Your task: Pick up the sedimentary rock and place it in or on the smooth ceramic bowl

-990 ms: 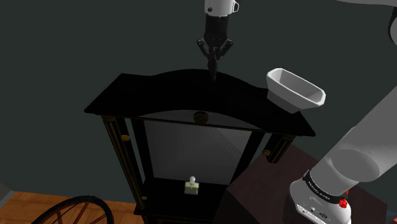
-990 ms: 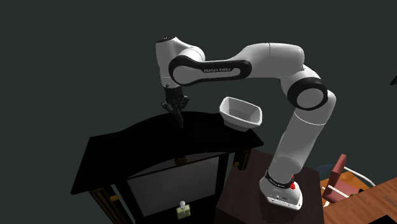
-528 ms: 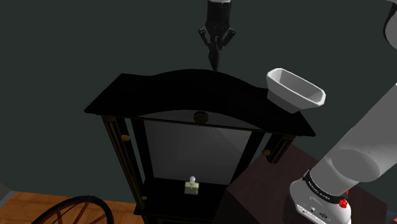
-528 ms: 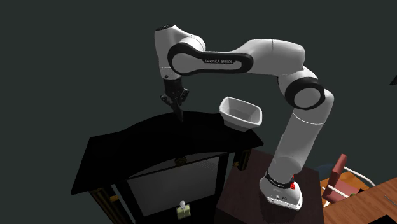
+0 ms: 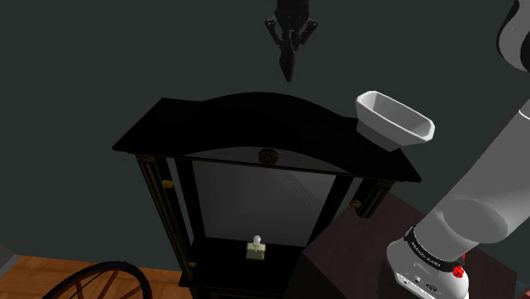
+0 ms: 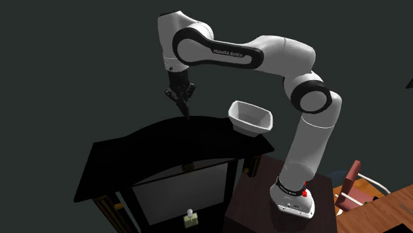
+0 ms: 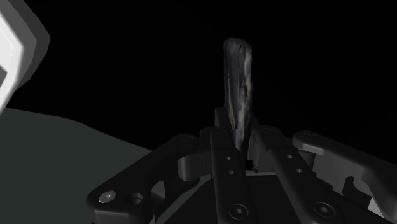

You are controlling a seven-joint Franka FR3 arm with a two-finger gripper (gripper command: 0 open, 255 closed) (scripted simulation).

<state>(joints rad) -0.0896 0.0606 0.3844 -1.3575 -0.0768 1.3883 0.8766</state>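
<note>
Between the jaws, dark rock (image 7: pixel 238 89)

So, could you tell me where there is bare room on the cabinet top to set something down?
The cabinet top is bare from its shoulder-view left end across the middle, up to the bowl. The bowl takes the right rear corner; its inside looks empty. The gripper, holding the rock, hangs above the rear edge.

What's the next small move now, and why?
Probably carry the gripper sideways toward the white bowl, at this height. It is shut on the thin dark rock and hangs clear above the black cabinet top, while the bowl sits empty toward the shoulder view's right.
</note>
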